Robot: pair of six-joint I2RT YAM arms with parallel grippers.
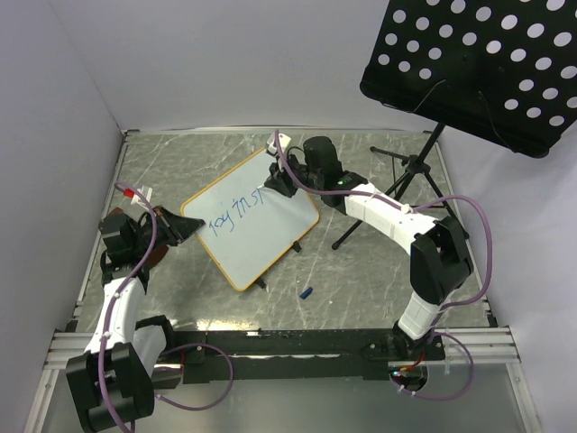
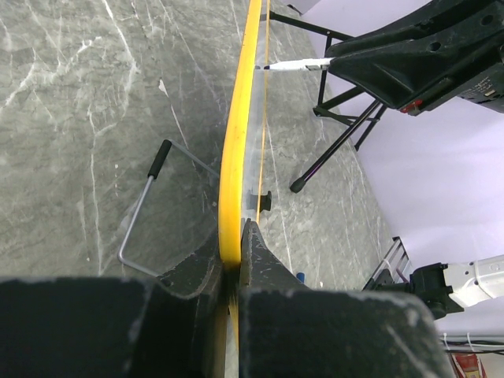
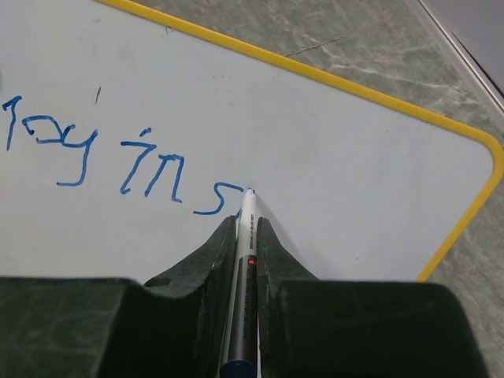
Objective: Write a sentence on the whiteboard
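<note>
- The left fingers (image 2: 253,256) are closed tight on the yellow frame of the whiteboard (image 1: 257,239), one each side of the rim. They grip its 9 o'clock corner in the top view, most likely so the board cannot slide or swing under pen pressure.
- The right fingers (image 3: 268,248) are pinched shut around a marker (image 3: 246,224), with the barrel running out between them and only the tip end exposed. This short grip probably makes the tip easier to steer.
- The board sits mid-desk, turned diamond-wise, and the right arm reaches in over its 1 o'clock corner. The left wrist view sees it edge-on, with the marker meeting its face nearly square.
- The sentence (image 3: 118,153) reads "Joy in s" in blue so far, plus an upright stroke of the next letter. The tip touches the board at the upper end of that stroke.
- My reading is that the writing is partway done, with plenty of bare white board to the right of the tip and below the line.
- A small blue piece (image 1: 306,292), likely the cap, lies on the desk (image 1: 379,271) at about 5 o'clock from the board, apart from both arms.
- The black music stand (image 1: 478,63) stands at 1 o'clock and plays no part.
</note>
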